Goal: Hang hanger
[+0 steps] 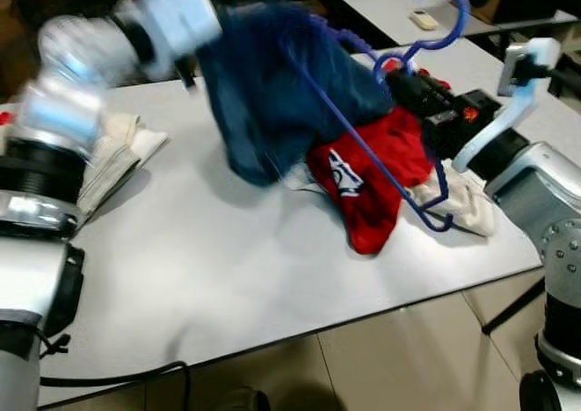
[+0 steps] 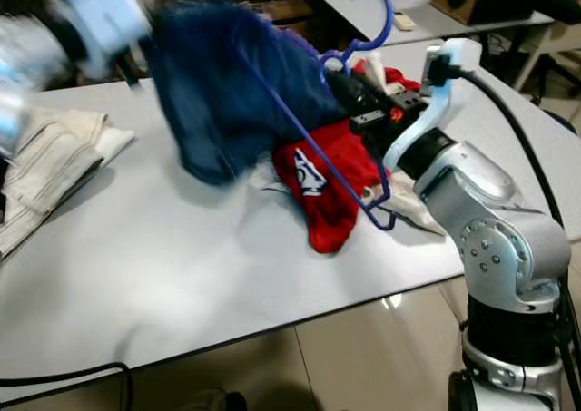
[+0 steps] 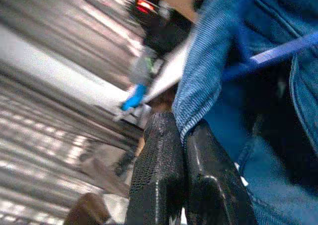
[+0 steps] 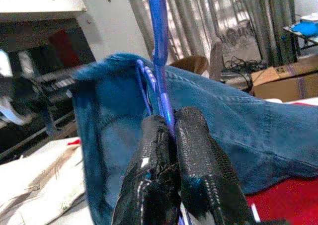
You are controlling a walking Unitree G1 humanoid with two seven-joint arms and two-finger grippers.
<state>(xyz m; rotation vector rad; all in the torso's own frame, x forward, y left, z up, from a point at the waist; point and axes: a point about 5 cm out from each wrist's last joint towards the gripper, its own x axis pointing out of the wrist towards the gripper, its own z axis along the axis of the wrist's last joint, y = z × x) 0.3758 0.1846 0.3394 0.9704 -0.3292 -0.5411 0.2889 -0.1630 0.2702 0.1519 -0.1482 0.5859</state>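
— Hanger point(image 1: 363, 112), blue, lifted above the white table point(image 1: 227, 266), tilted, hook point(image 1: 442, 16) uppermost.

— Held by what?

— Pinched at the neck by the right gripper point(image 4: 169, 130), both black fingers point(image 4: 198, 150) pressed onto the blue stem, just below the hook. Seen from the head as well, over the far right part of the table point(image 2: 349, 84).

— And the cloth draped on it?

— Blue denim garment point(image 1: 281, 93), bunched and hanging from the hanger's sloping arm, off the tabletop for the most part, lower edge near the surface.

— Left side?

— Left gripper point(image 3: 184, 135) raised high at the far left of the garment, fingers point(image 3: 159, 175) closed together on a fold of denim hem. Arm and wrist blurred in the head views point(image 1: 172, 16).

— Underneath?

— Red garment with a white mark point(image 1: 372, 180) lying on the table below the hanger's lower bar, partly atop a cream cloth point(image 1: 463, 202) near the right edge. Lower tip of the hanger close over that cream cloth; touching or not, hard to say.

— Elsewhere on the table?

— Folded pale cloth point(image 1: 113, 157) at the left edge, well apart from the red heap. Second white table point(image 1: 399, 3) farther back with a small pale object point(image 1: 423, 18) on it. Black cable point(image 1: 118, 376) crossing over the near table edge.
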